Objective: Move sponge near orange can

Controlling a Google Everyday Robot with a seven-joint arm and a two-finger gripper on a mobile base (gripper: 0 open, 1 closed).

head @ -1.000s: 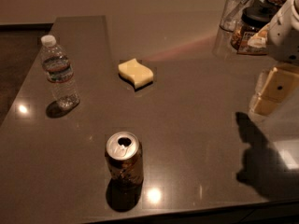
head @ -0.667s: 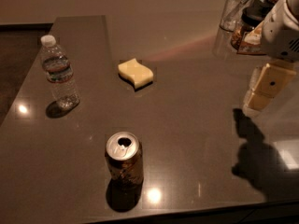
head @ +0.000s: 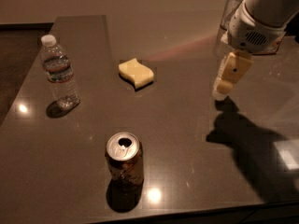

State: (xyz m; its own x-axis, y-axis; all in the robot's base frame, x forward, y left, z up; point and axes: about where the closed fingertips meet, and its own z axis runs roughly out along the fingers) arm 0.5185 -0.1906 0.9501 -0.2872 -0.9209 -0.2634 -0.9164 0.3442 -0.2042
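Observation:
The pale yellow sponge [head: 136,73] with wavy sides lies flat on the dark table [head: 187,139], at the middle back. The orange can [head: 124,159] stands upright near the front edge, silver top open, well in front of the sponge. My gripper [head: 223,88] hangs at the right, its cream fingers pointing down well above the table, well to the right of the sponge and touching nothing. The white arm rises from it to the top right corner.
A clear plastic water bottle [head: 59,72] with a white cap stands at the left. A clear glass [head: 231,8] stands at the back right, partly behind the arm. The table's front edge runs just below the can.
The arm and gripper have moved left toward the middle of the table, closer to the sponge. The sponge, can and bottle have not moved.

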